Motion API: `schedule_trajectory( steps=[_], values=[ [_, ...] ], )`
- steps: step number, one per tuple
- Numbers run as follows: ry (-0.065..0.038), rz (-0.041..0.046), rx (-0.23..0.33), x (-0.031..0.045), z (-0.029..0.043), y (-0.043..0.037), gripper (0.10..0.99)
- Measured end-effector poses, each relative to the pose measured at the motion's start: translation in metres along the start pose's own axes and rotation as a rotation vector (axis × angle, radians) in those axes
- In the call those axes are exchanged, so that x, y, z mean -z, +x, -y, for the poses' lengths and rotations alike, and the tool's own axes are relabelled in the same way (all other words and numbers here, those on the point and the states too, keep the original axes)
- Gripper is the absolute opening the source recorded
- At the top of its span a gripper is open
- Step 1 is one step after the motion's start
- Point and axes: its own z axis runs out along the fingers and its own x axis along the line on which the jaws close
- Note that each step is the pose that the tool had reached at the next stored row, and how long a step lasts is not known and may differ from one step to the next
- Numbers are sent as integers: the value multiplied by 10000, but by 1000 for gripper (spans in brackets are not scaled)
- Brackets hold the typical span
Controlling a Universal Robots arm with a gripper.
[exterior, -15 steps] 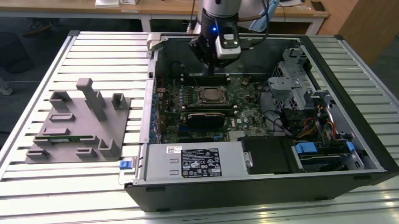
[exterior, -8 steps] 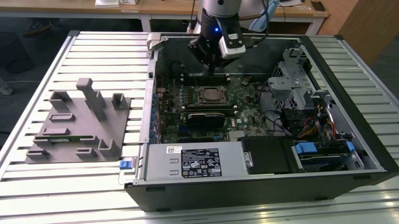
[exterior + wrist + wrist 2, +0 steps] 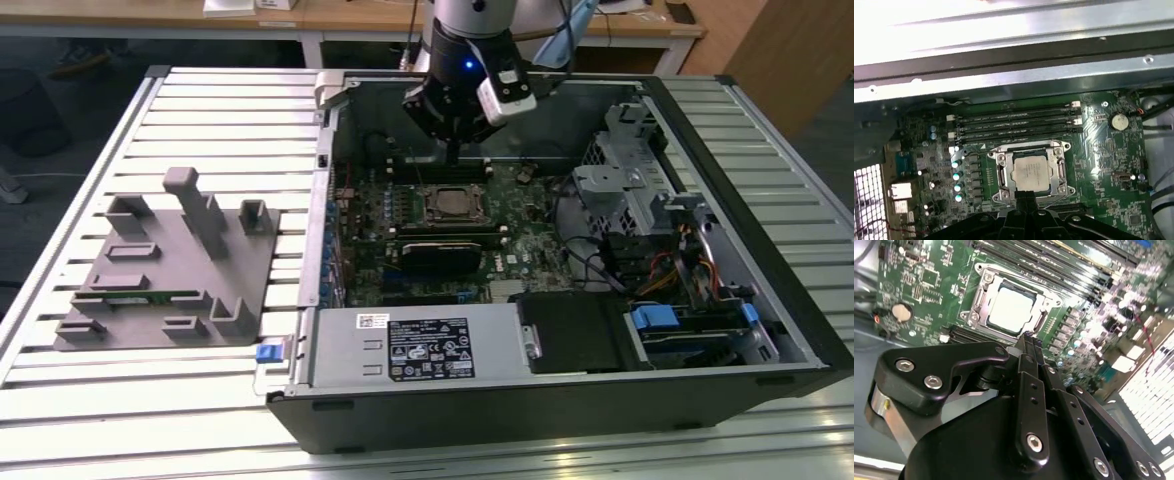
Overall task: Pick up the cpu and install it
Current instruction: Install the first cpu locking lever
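Observation:
The cpu (image 3: 451, 205) is a small square chip with a pale silvery top. It lies flat inside the metal socket frame (image 3: 1060, 175) on the green motherboard (image 3: 527, 235) of the open computer case. It shows in both wrist views, cpu (image 3: 1010, 308) and cpu (image 3: 1030, 172). My gripper (image 3: 454, 152) hangs above the board, just beyond the socket toward the case's far wall. Its two thin black fingers (image 3: 1026, 347) are pressed together with nothing between them, and the gripper (image 3: 1025, 196) tip sits at the socket's edge without touching the chip.
A grey plastic holder (image 3: 160, 265) lies on the slatted table at the exterior view's left, with a thin green memory stick (image 3: 150, 295) in it. Inside the case are empty memory slots (image 3: 1016, 122), a power supply (image 3: 427, 345), a drive cage (image 3: 641, 190) and cables (image 3: 667, 275).

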Motion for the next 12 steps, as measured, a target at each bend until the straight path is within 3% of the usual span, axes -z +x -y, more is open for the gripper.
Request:
schedule_trajectory(
  steps=[3, 12],
  values=[
    [10, -9, 495, -1, 0, 2, 106],
    [12, -11, 578, -3, 11, 102, 106]
  ],
)
